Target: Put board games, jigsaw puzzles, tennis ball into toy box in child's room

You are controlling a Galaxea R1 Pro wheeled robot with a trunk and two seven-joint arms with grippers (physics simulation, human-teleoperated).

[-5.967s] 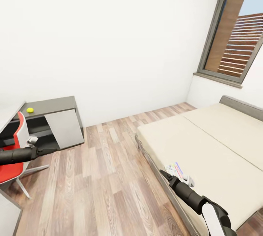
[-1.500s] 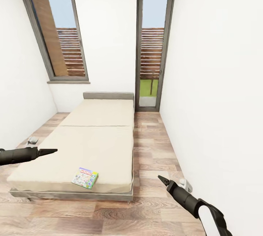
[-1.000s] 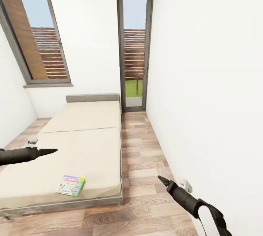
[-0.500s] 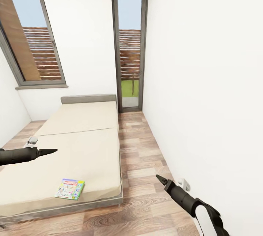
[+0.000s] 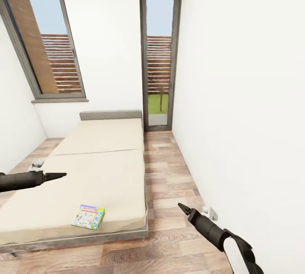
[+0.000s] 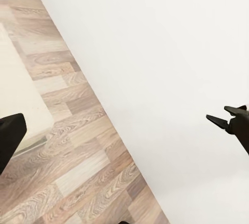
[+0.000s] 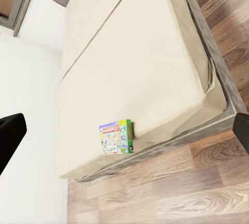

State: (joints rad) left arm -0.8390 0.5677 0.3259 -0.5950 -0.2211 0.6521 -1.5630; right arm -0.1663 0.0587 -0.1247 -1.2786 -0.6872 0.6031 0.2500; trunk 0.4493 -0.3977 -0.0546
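Item: green-edged board game lay near the bed foot; your left gripper and right gripper were wide open, empty; approach squarely

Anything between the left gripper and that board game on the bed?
Nothing visible. The board game lies flat on bare mattress near the foot edge of the bed, and the left gripper hangs above the mattress, up and to the left of it in the head view.

Two slim black arms taper to pointed black tips; right arm carries a white shell.
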